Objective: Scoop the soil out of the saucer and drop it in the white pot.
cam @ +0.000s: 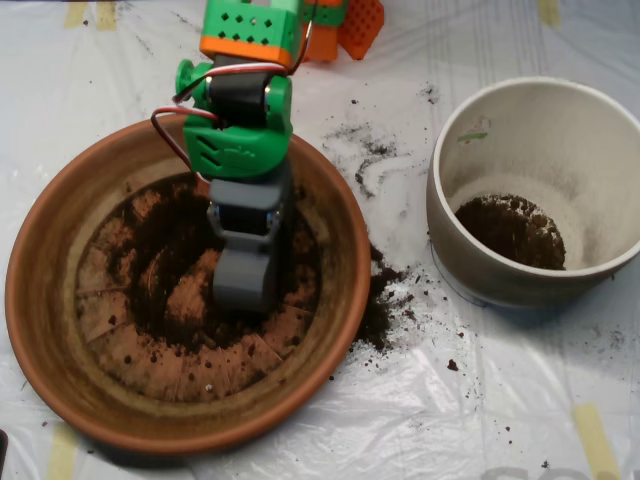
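Note:
The terracotta saucer (60, 330) fills the left half of the overhead view. Dark soil (165, 255) lies spread over its grooved bottom, thickest at the middle and back, with bare orange patches showing toward the front. My gripper (245, 285), a grey scoop under a green and orange arm, is lowered into the saucer's middle, right at the soil. The white pot (505, 275) stands to the right, apart from the saucer. A small heap of soil (512, 230) sits on its bottom.
Spilled soil (380, 300) lies on the white plastic sheet between the saucer's right rim and the pot. More crumbs (365, 150) are scattered behind that spot. The arm's orange base (340, 25) stands at the top edge.

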You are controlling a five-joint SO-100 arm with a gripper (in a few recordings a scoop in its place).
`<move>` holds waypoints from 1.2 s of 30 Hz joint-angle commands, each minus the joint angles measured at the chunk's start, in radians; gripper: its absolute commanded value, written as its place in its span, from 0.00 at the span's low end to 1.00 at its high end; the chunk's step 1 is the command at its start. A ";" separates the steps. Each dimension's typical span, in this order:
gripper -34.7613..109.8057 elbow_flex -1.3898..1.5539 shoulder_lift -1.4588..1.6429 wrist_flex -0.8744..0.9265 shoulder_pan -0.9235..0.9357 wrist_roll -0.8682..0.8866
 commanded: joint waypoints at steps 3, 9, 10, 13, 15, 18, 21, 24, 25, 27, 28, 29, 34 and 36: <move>0.27 -0.008 0.078 0.002 0.034 -0.015; 0.24 -0.032 0.117 0.043 0.032 -0.026; 0.24 -0.037 0.135 0.055 0.031 -0.023; 0.24 -0.061 0.207 0.112 0.011 -0.021; 0.24 -0.081 0.268 0.150 -0.006 -0.021; 0.24 -0.124 0.348 0.215 -0.041 -0.031; 0.24 -0.155 0.410 0.262 -0.072 -0.044; 0.24 -0.156 0.476 0.278 -0.098 -0.063; 0.24 -0.155 0.497 0.285 -0.106 -0.069; 0.24 -0.155 0.537 0.295 -0.120 -0.080; 0.24 -0.156 0.555 0.304 -0.129 -0.089; 0.24 -0.161 0.569 0.314 -0.138 -0.094; 0.24 -0.233 0.603 0.377 -0.189 -0.100; 0.24 -0.272 0.607 0.405 -0.213 -0.097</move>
